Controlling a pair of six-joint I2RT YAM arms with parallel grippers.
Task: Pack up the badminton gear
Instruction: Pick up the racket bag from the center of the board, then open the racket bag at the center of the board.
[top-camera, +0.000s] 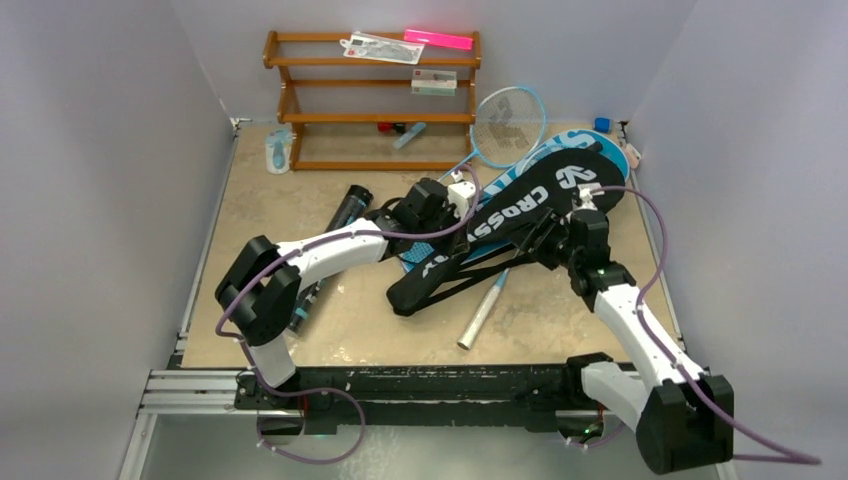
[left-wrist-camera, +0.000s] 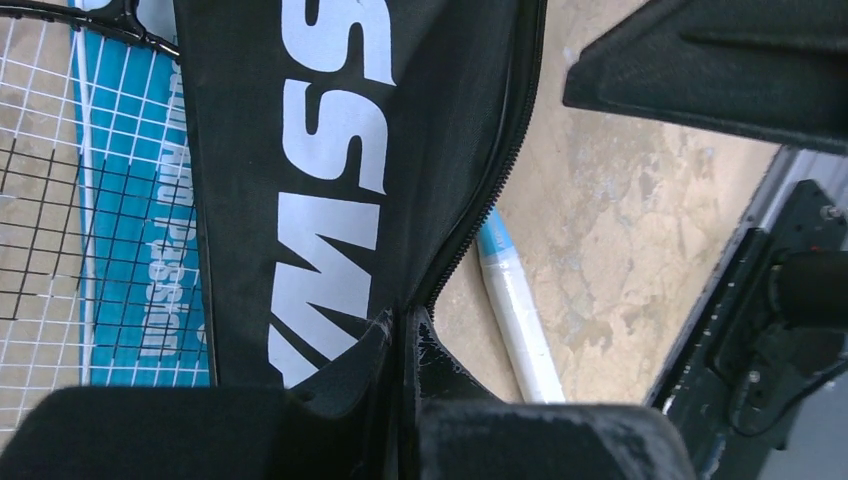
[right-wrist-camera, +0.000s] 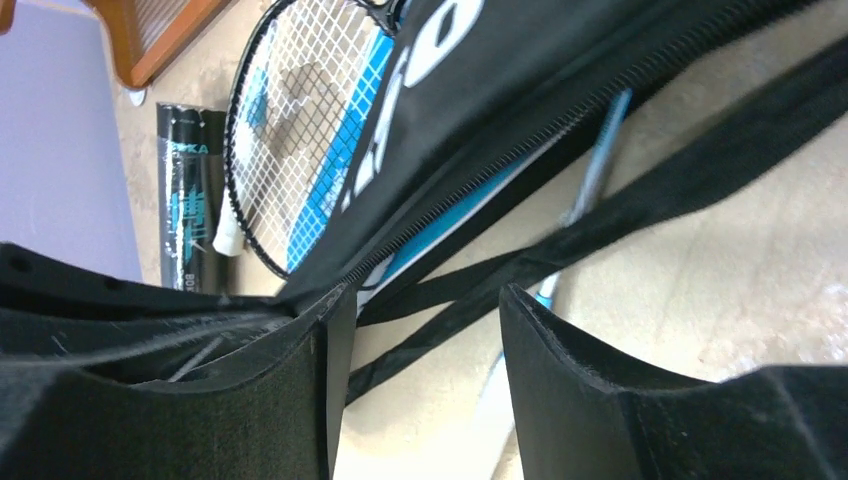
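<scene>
left end effector (left-wrist-camera: 405, 345): fingers pressed together, pinching the zipper-side edge of the black CROSSWAY cover (top-camera: 520, 205)
right end effector (right-wrist-camera: 420, 350): fingers spread, holding nothing; a black strap (right-wrist-camera: 620, 190) of the cover runs into the gap, can't tell whether it touches
black CROSSWAY cover: lies diagonally across the middle of the tabletop (top-camera: 380, 330), zipper partly undone, on top of the blue cover (left-wrist-camera: 140, 230)
blue cover: flat on the tabletop, mostly hidden, edges showing at both ends of the black one
black-framed racket (right-wrist-camera: 300, 100): head lies on the blue cover, sticking out from under the black cover's edge
light-blue racket (top-camera: 508, 125): head just beside the right end of the wooden rack (top-camera: 340, 118), shaft running toward the covers
white racket grip (top-camera: 482, 312): on the tabletop, sticking out from under the black cover toward the near edge
black tube (top-camera: 350, 205): lies on the tabletop left of the covers, partly under the left arm
</scene>
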